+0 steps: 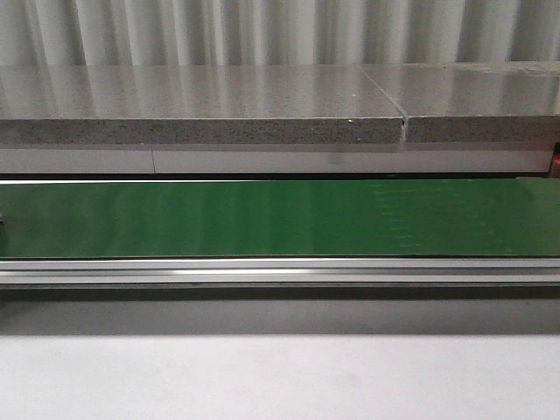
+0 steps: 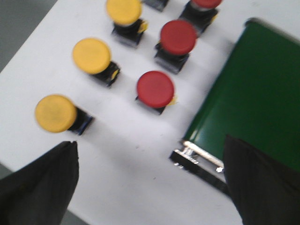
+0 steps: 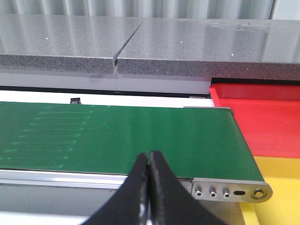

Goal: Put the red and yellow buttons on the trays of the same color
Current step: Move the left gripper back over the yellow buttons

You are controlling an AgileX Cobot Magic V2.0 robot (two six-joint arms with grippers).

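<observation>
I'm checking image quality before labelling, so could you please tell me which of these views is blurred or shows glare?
Left wrist view: motion-blurred, the yellow buttons and red buttons have smeared edges. Front view: sharp, with soft streaky reflections on the stone ledge and a sheen on the green belt. Right wrist view: sharp on the belt and red tray; the closed right gripper up close looks soft.

conveyor belt (image 1: 280, 217) runs left-right across the table (image 1: 280, 376) | stone counter (image 1: 201, 105) behind belt | buttons (image 2: 154, 89) stand in rows on table beside one belt end | two trays (image 3: 262, 122) side by side past the other end
</observation>
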